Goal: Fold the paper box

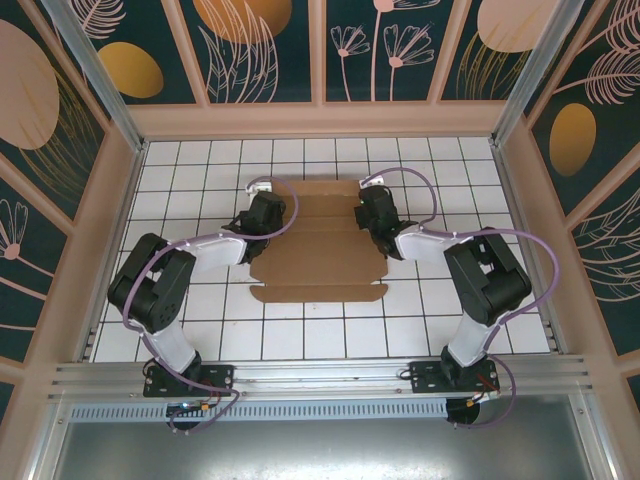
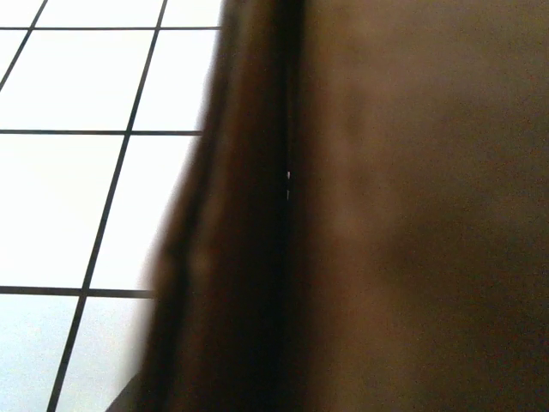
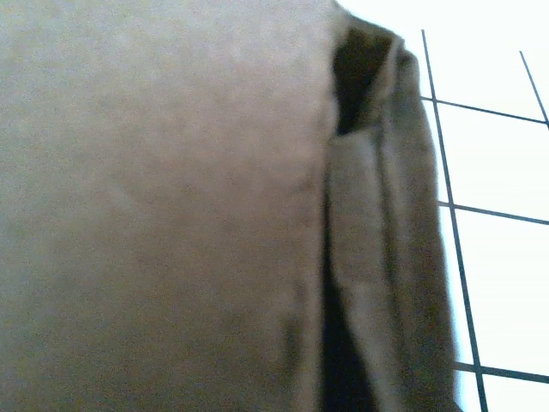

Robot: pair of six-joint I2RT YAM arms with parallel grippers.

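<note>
The paper box (image 1: 318, 255) is a partly folded piece of brown cardboard on the white tiled tabletop (image 1: 200, 320). It is about midway between the left and right edges, and a little closer to the far edge than to the near one. Its long front flap points to the near edge and lies flat on the tiles.

The left gripper (image 1: 280, 214) is at the left side of the box, near the far left corner of the cardboard. The right gripper (image 1: 366, 212) is at the opposite side, near the far right corner. Both are a little above the tabletop.

In the left wrist view the box (image 2: 412, 215) is very close and dark, and a narrow side flap (image 2: 232, 257) stands up from it beside the tiles. In the right wrist view the box (image 3: 154, 215) is also very close, with a similar raised side flap (image 3: 377, 257) (a dark gap shows behind it).

The jaws of both grippers are closed nearly completely. Whether they pinch the thin flaps I cannot tell, because the fingertips are hidden.
</note>
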